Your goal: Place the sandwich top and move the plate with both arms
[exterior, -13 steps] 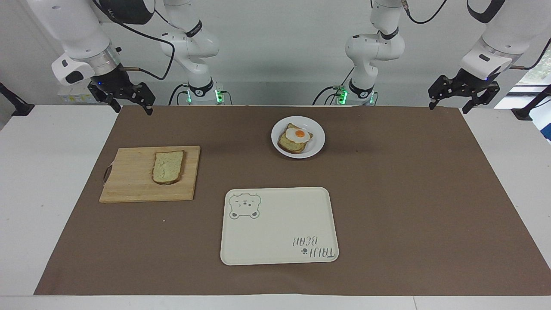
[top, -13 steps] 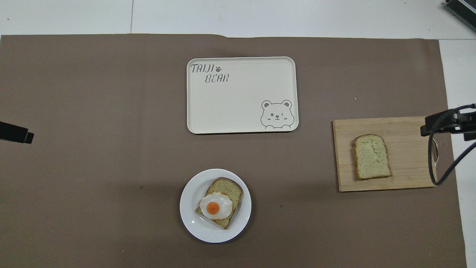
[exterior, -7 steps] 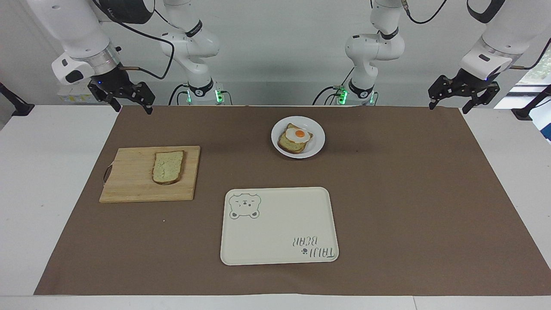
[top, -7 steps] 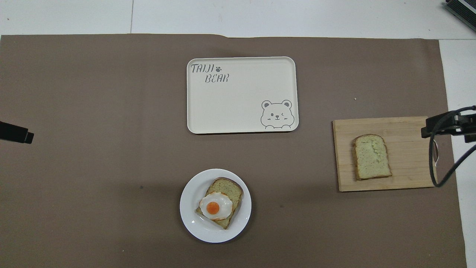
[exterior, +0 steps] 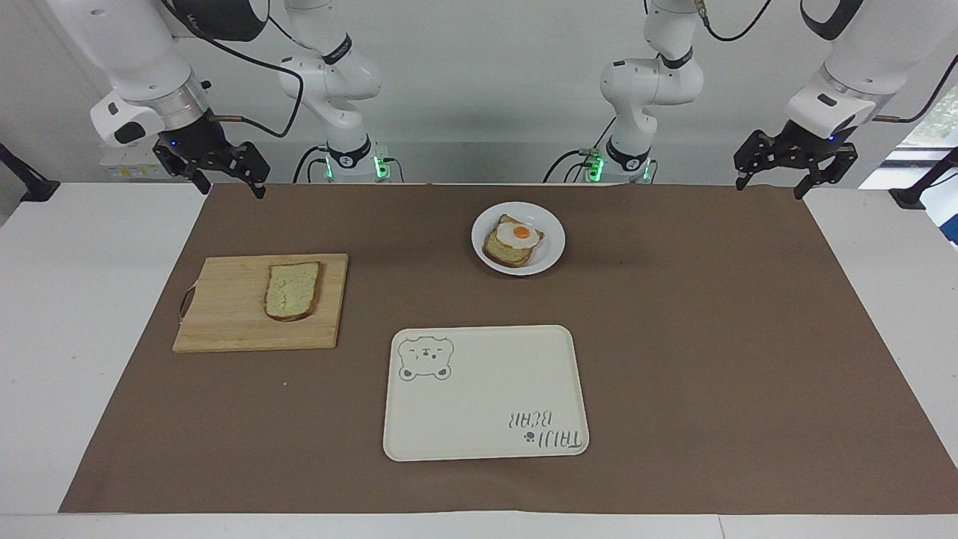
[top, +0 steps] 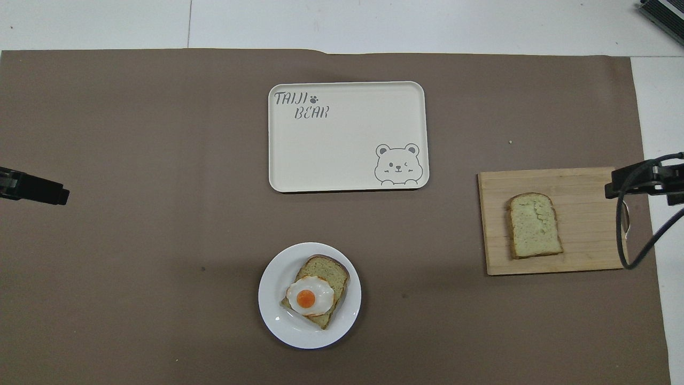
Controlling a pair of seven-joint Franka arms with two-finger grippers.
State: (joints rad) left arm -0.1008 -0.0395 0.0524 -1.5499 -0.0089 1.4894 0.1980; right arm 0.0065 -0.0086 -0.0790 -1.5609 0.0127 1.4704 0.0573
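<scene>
From the facing view, the sandwich top is a plain slice with a pale yellowish crumb and a brown crust, lying flat on a wooden cutting board toward the right arm's end of the desk. The plate is small, round and glossy white, and carries a toast slice topped with a fried egg; it sits near the robots at mid-desk. A cream tray with a bear drawing lies farther from the robots than the plate, apart from it. A brown mat covers most of the white desk, with a pale wall above. The right gripper hangs over the mat's edge near the robots, fingers apart and holding nothing. The left gripper hangs over the matching corner at the left arm's end, fingers also spread and empty.

From the overhead view, the sandwich top shows a rounded end and a straight one, well inside the cutting board. The plate lies nearer the robots than the tray. The mat reaches almost to the desk's white edge. Only dark tips of the left gripper and what is probably the right gripper enter from the sides; their fingers cannot be judged here
</scene>
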